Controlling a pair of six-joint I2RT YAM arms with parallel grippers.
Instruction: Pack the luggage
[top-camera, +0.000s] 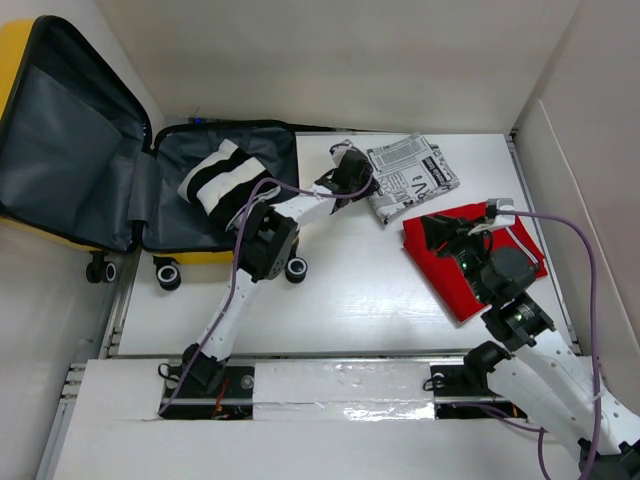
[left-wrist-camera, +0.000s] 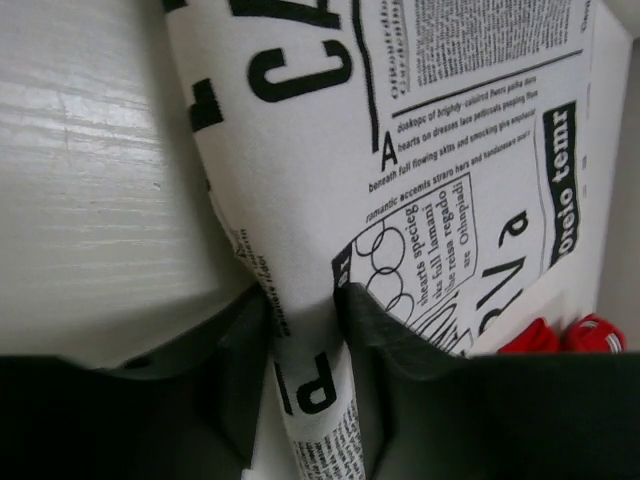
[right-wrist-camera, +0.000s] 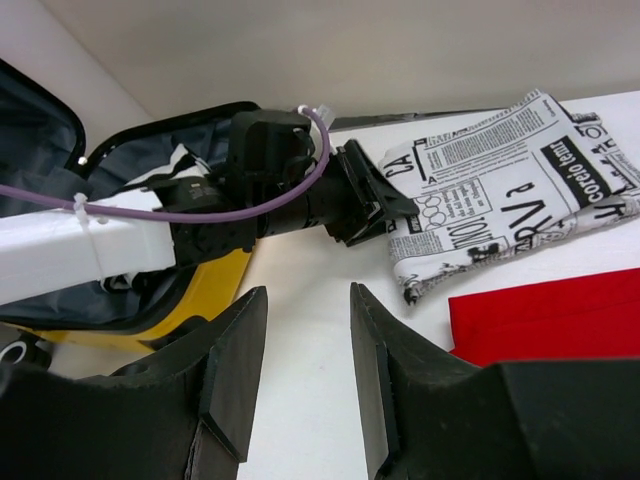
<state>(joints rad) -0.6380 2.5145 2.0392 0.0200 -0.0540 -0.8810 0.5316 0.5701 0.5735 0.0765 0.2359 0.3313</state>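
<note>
Pinching a fold of the newsprint cloth (left-wrist-camera: 440, 200), the left tool (left-wrist-camera: 300, 345) is closed on the fabric. The right tool (right-wrist-camera: 305, 340) hangs half open and empty over the red cloth (top-camera: 470, 265). The yellow suitcase (top-camera: 70, 150) lies open at the worktop's (top-camera: 350, 295) far left, with a striped cloth (top-camera: 222, 182) inside.

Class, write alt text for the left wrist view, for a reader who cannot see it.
The left pincer pinches an edge of a white cloth with black newspaper print, lying on a white table. A scrap of red fabric shows at lower right.
</note>
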